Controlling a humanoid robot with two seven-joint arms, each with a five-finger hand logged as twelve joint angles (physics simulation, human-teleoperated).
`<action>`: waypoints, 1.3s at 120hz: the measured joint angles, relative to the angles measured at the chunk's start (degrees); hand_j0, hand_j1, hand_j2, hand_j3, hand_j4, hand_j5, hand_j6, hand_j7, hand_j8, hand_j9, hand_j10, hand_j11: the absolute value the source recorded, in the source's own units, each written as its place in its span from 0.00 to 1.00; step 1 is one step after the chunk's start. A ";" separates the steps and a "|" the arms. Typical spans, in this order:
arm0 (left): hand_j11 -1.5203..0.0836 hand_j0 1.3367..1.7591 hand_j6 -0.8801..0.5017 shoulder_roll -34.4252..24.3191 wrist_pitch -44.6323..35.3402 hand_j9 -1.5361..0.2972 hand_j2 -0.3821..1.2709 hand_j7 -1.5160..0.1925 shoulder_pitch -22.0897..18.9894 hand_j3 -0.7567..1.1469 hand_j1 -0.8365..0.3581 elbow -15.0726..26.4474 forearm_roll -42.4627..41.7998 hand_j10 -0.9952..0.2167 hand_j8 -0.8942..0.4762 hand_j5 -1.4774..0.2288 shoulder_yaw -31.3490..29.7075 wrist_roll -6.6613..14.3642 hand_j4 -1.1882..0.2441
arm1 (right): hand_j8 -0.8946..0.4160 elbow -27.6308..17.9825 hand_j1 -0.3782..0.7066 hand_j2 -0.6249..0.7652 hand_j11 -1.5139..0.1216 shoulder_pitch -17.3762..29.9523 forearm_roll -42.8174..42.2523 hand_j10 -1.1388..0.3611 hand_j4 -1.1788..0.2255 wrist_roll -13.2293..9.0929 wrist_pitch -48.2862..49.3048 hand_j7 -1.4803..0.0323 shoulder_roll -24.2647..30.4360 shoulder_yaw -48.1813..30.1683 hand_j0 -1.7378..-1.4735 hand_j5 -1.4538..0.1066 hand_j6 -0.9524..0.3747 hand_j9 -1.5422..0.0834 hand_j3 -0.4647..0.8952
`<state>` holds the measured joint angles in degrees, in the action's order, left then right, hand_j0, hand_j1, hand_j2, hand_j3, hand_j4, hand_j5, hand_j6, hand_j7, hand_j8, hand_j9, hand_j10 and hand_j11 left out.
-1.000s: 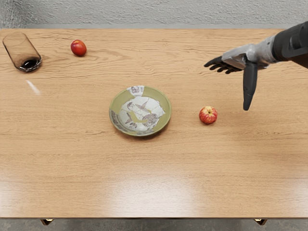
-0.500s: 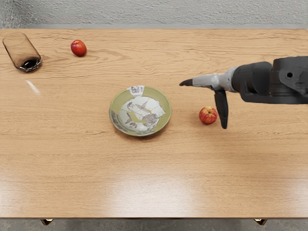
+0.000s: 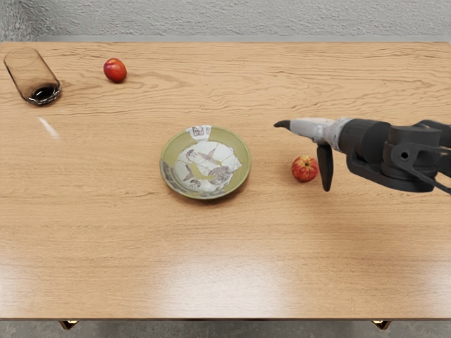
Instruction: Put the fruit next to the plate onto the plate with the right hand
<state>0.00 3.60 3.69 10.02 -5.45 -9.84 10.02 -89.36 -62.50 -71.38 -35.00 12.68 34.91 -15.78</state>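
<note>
A red-yellow apple [image 3: 304,169] lies on the table just right of the olive-rimmed plate [image 3: 171,153], which has a bird pattern and nothing on it. My right hand [image 3: 304,146] reaches in from the right edge and hovers over the apple. Its fingers [image 3: 299,127] stretch flat toward the left above the fruit, and the thumb [image 3: 325,167] hangs down just right of it. The hand is open and does not hold the apple. No left arm shows.
A second red fruit [image 3: 115,70] lies far back left, well away from the plate. A brown glass [image 3: 32,75] stands upright in the back left corner. The wooden table's [image 3: 225,267] front half is bare wood.
My right arm has dropped lower and drawn slightly back to the right, with the forearm now lower in the picture. The hand stays spread over the apple. The apple and plate have not moved.
</note>
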 joint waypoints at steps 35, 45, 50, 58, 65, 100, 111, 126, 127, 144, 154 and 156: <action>0.95 0.76 0.64 0.00 0.00 0.84 0.23 0.89 0.00 0.40 0.99 0.00 0.00 0.82 0.65 0.87 0.01 0.00 0.83 | 0.63 0.54 0.09 0.44 0.88 3.03 -2.99 0.72 0.79 0.00 -2.31 0.93 -1.09 -0.20 0.30 0.88 0.67 0.90 0.34; 0.95 0.76 0.64 0.00 0.00 0.84 0.23 0.89 0.00 0.40 0.99 0.00 0.00 0.82 0.65 0.87 0.01 0.00 0.83 | 0.62 0.71 0.11 0.44 0.86 3.76 -3.14 0.70 0.78 0.00 -3.39 0.91 -1.15 -0.18 0.30 0.87 0.65 0.89 0.34; 0.95 0.76 0.64 0.00 0.00 0.84 0.23 0.89 0.00 0.40 0.99 0.00 0.00 0.82 0.65 0.87 0.01 0.00 0.83 | 0.61 0.76 0.13 0.44 0.85 4.10 -3.52 0.69 0.77 0.00 -3.86 0.90 -1.15 -0.19 0.30 0.85 0.64 0.87 0.34; 0.95 0.76 0.64 0.00 0.00 0.84 0.23 0.89 0.00 0.40 0.99 0.00 0.00 0.82 0.65 0.87 0.01 0.00 0.83 | 0.58 0.80 0.17 0.43 0.82 4.54 -4.27 0.67 0.75 0.00 -4.67 0.87 -1.20 -0.19 0.30 0.83 0.62 0.85 0.34; 0.95 0.76 0.64 0.00 0.00 0.84 0.23 0.89 0.00 0.40 0.99 0.00 0.00 0.82 0.65 0.87 0.01 0.00 0.83 | 0.57 0.83 0.19 0.43 0.81 5.04 -5.11 0.66 0.73 0.00 -5.36 0.85 -1.33 -0.18 0.30 0.81 0.60 0.83 0.34; 0.95 0.76 0.64 0.00 0.00 0.84 0.23 0.89 0.00 0.40 0.99 0.00 0.00 0.82 0.65 0.87 0.00 0.00 0.83 | 0.53 0.85 0.25 0.42 0.77 7.72 -9.74 0.62 0.70 0.00 -7.67 0.81 -2.41 -0.17 0.30 0.77 0.56 0.79 0.34; 0.95 0.76 0.64 0.00 0.00 0.84 0.23 0.89 0.00 0.40 0.99 0.00 0.00 0.82 0.65 0.87 0.00 0.00 0.83 | 0.52 0.85 0.26 0.42 0.76 8.22 -10.25 0.62 0.69 0.00 -8.21 0.80 -2.45 -0.20 0.30 0.75 0.55 0.78 0.34; 0.95 0.76 0.64 0.00 0.00 0.84 0.23 0.89 0.00 0.40 0.99 0.00 0.00 0.82 0.65 0.87 0.00 0.00 0.83 | 0.51 0.88 0.28 0.42 0.74 8.64 -10.47 0.61 0.68 0.00 -8.72 0.78 -2.47 -0.21 0.30 0.74 0.54 0.77 0.34; 0.95 0.76 0.64 0.00 0.00 0.84 0.23 0.89 0.04 0.40 0.99 0.00 0.00 0.82 0.65 0.87 0.00 0.00 0.83 | 0.51 0.89 0.28 0.42 0.74 8.68 -10.48 0.61 0.67 0.00 -8.73 0.78 -2.47 -0.21 0.30 0.74 0.54 0.77 0.34; 0.95 0.76 0.64 0.00 0.00 0.84 0.23 0.89 0.00 0.40 0.99 0.00 0.00 0.82 0.65 0.87 0.01 0.00 0.83 | 0.49 1.12 0.29 0.42 0.73 9.18 -10.51 0.60 0.66 0.00 -8.90 0.77 -2.48 -0.21 0.30 0.73 0.53 0.76 0.34; 0.95 0.76 0.64 0.00 0.00 0.84 0.23 0.89 0.00 0.40 0.99 0.00 0.00 0.82 0.65 0.87 0.01 0.00 0.83 | 0.49 1.26 0.31 0.42 0.72 9.30 -10.52 0.59 0.66 0.00 -9.25 0.76 -2.49 -0.22 0.30 0.72 0.52 0.75 0.34; 0.95 0.76 0.64 0.00 0.00 0.84 0.23 0.89 0.00 0.40 0.99 0.00 0.00 0.82 0.65 0.87 0.01 0.00 0.83 | 0.48 1.28 0.31 0.41 0.72 9.33 -10.54 0.59 0.65 0.00 -9.39 0.76 -2.50 -0.22 0.30 0.72 0.52 0.74 0.34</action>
<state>0.00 3.60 3.69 10.02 -5.45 -9.83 10.02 -88.08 -53.17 -81.91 -35.00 3.29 32.41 -15.99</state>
